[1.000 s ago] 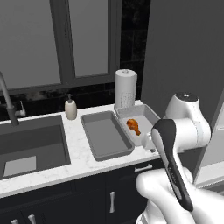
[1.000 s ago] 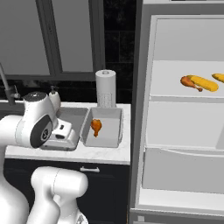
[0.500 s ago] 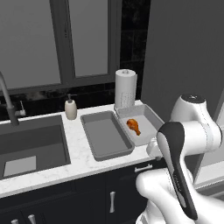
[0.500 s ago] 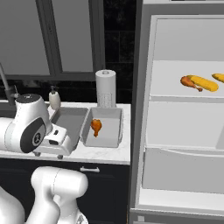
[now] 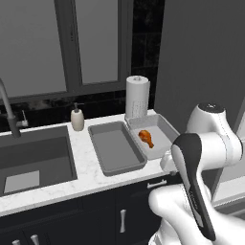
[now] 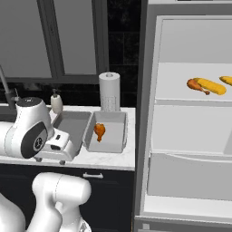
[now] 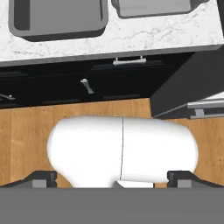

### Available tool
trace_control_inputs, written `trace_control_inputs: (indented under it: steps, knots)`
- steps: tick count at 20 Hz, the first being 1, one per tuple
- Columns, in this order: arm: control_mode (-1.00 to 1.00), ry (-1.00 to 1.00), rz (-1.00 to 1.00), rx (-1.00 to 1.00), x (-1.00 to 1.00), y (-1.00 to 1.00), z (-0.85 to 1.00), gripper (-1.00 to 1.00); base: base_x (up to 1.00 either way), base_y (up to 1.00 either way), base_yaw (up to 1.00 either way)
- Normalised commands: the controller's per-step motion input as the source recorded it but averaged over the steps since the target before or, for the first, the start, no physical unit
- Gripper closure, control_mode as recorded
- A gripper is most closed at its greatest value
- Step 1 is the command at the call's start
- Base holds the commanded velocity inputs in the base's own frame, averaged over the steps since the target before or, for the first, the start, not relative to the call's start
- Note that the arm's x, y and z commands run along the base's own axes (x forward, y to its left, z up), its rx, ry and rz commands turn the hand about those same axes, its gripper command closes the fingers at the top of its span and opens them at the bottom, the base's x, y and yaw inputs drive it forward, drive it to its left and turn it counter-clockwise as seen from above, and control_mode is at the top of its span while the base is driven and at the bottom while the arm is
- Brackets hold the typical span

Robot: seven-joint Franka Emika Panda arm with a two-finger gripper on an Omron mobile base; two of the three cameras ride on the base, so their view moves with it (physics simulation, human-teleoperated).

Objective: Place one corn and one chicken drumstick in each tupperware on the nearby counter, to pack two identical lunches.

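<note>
One reddish-brown chicken drumstick (image 5: 146, 138) (image 6: 99, 131) lies in the shorter, deeper tupperware (image 5: 162, 125) (image 6: 115, 136) (image 7: 153, 8) on the white counter (image 5: 86, 170). Beside it on the sink side stands the longer, shallower tupperware (image 5: 115, 153) (image 6: 72, 123) (image 7: 57, 19), with nothing in it. A second drumstick (image 6: 197, 85) and two corn cobs (image 6: 212, 86) (image 6: 226, 80) lie on a shelf of the open fridge. My gripper (image 6: 50, 152) (image 7: 111, 179) hangs open in front of the counter, short of the containers, holding nothing.
A paper towel roll (image 5: 138, 95) stands behind the containers and a soap dispenser (image 5: 77, 117) beside the dark sink (image 5: 33, 160). The open fridge (image 6: 190, 131) stands right of the counter. Dark cabinets with silver handles (image 7: 129, 61) and wood floor lie below.
My hand has drawn back from the containers and dropped a little. The drumstick stays in the shorter tupperware.
</note>
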Motion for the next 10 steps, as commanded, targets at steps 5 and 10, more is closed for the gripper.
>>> trace_control_inputs:
  steps: [5,10]
  knots:
    - [1.0,0.0,0.0,0.0,-0.07,0.0,0.0,-1.0,-0.7,-0.17,-0.1]
    - [1.0,0.0,0.0,0.0,0.0,0.0,0.0,-1.0,-0.88,-0.76,-0.33]
